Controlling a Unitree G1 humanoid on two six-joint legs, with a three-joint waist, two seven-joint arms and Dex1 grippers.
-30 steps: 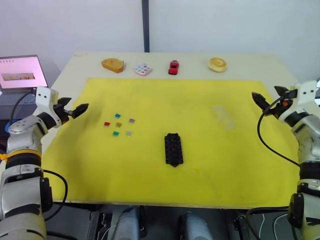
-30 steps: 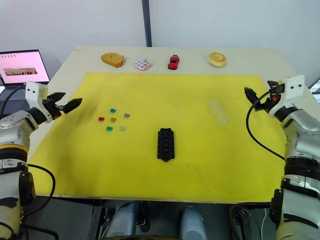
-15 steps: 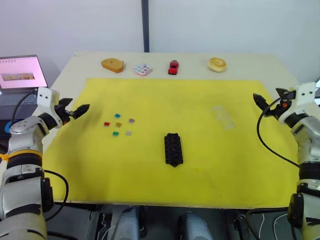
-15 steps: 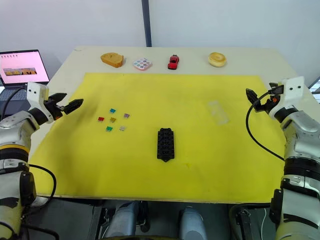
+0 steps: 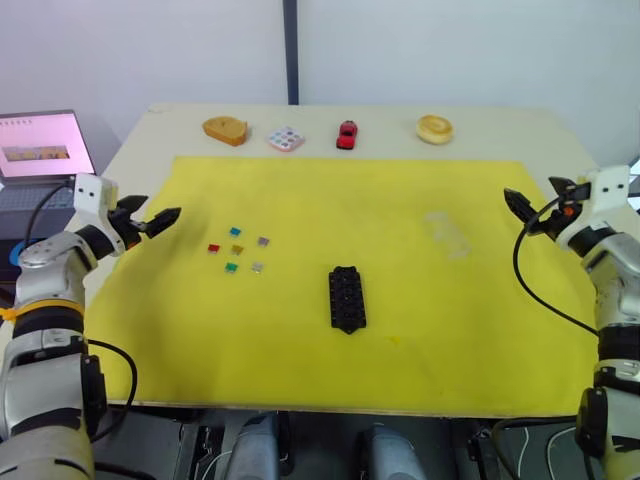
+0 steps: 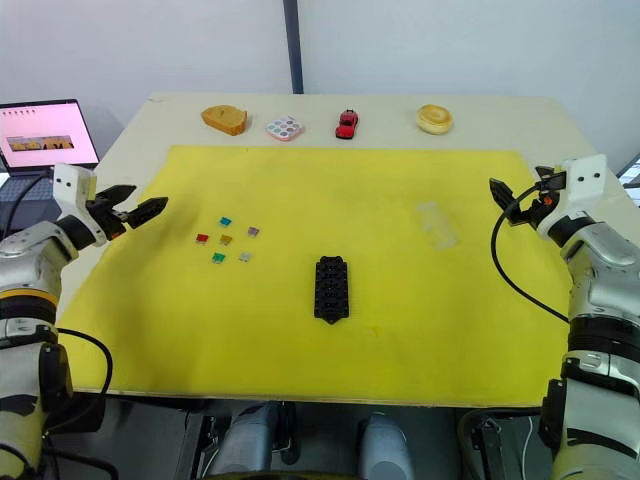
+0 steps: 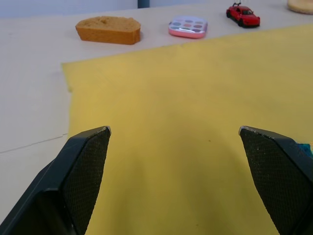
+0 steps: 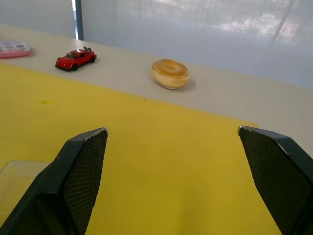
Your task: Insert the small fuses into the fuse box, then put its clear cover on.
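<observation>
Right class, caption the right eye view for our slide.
Both claws, left claw and right claw, open beside the yellow mat; small fuses lie loose, fuse box empty.

Matt yellow mat (image 6: 400, 300), black plastic fuse box (image 6: 331, 289), textured black fingers (image 7: 83, 171)

bright, even light; soft shadows, sharp focus, no glare.

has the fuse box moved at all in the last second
No. The fuse box lies at the same spot on the yellow mat, just as far from the small fuses as before.
</observation>
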